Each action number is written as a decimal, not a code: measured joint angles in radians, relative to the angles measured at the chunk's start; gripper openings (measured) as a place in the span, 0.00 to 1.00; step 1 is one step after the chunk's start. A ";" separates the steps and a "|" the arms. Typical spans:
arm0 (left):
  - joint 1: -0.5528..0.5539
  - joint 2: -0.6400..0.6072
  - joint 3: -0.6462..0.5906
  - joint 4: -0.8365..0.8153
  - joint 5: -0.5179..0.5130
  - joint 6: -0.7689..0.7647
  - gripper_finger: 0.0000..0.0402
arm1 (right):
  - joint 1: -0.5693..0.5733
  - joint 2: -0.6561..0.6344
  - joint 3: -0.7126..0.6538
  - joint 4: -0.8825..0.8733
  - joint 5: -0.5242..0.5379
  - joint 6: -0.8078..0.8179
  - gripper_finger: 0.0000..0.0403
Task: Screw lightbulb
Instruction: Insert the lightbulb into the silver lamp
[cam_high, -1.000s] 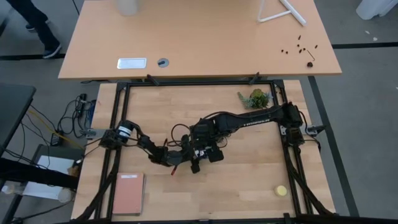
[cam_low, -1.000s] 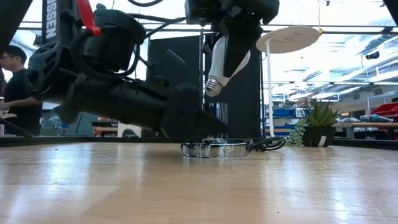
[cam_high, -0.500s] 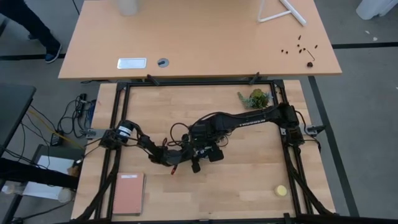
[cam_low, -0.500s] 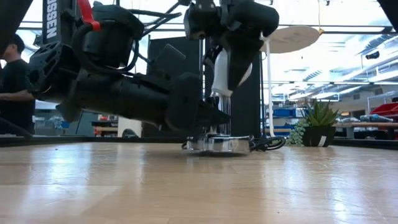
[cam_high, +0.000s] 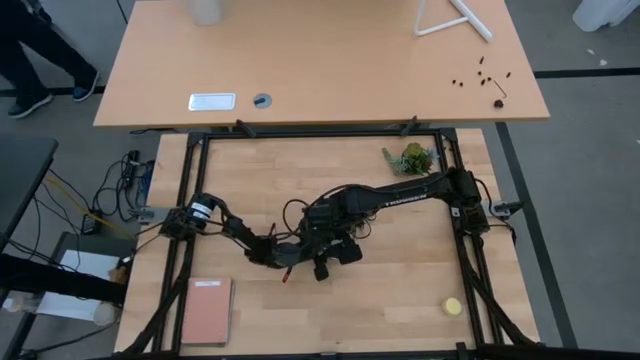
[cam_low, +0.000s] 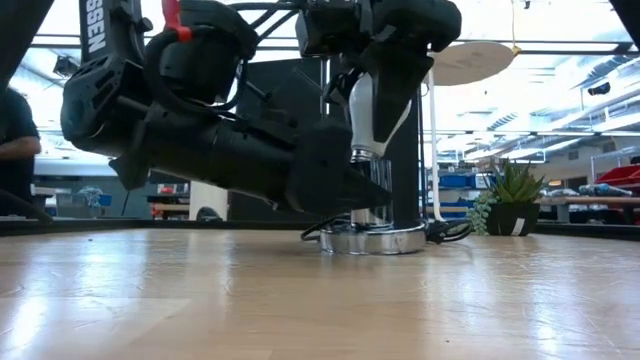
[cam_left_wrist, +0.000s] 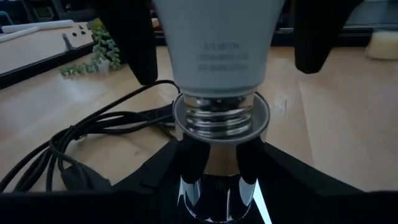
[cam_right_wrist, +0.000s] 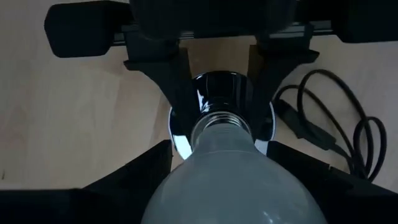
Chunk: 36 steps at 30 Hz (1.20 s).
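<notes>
The white lightbulb (cam_low: 372, 108) stands upright with its greyish screw end (cam_left_wrist: 219, 113) in the mouth of the chrome socket (cam_left_wrist: 217, 183). The socket rises from the round silvery disc (cam_low: 372, 240) on the table. My right gripper (cam_low: 378, 55) is above it, shut on the bulb. My left gripper (cam_left_wrist: 219, 168) lies low and level, shut on the socket's stem. Both meet at the table's middle (cam_high: 318, 255). A thin black cord (cam_left_wrist: 93, 143) runs from the disc. My left gripper pinches the chrome stem of the socket (cam_left_wrist: 217, 186) between its two fingers (cam_left_wrist: 191, 163), just under the socket's rim. The fingers come level from the table's left, across the upright stem. The disc stays flat on the table. My right gripper pinches the bulb's white body (cam_right_wrist: 233, 180) between its two fingers (cam_right_wrist: 134, 174), coming from above and pointing down. The bulb hangs upright below it, screw end (cam_right_wrist: 221, 127) down in the socket's mouth.
A small plant (cam_high: 410, 158) stands at the table's far right. A flat yellow round thing (cam_high: 452, 306) lies near the right front corner. A reddish book (cam_high: 205, 310) lies at the left front. A person (cam_low: 15, 150) stands beyond the table at the left.
My right gripper has gone down a little with the bulb, whose screw end, first just above the socket, now sits in its mouth. Both grippers, the socket and the disc have shifted a little toward the table's right.
</notes>
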 joint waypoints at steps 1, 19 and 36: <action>0.000 0.000 0.002 0.000 0.002 0.000 0.45 | 0.002 0.000 0.000 -0.001 0.000 0.000 0.66; 0.002 -0.001 0.001 -0.004 -0.011 -0.033 0.45 | 0.032 0.000 0.000 0.067 0.017 -0.032 0.66; 0.001 -0.002 0.000 -0.011 -0.017 -0.055 0.45 | 0.002 0.000 0.000 0.032 0.051 -0.057 0.66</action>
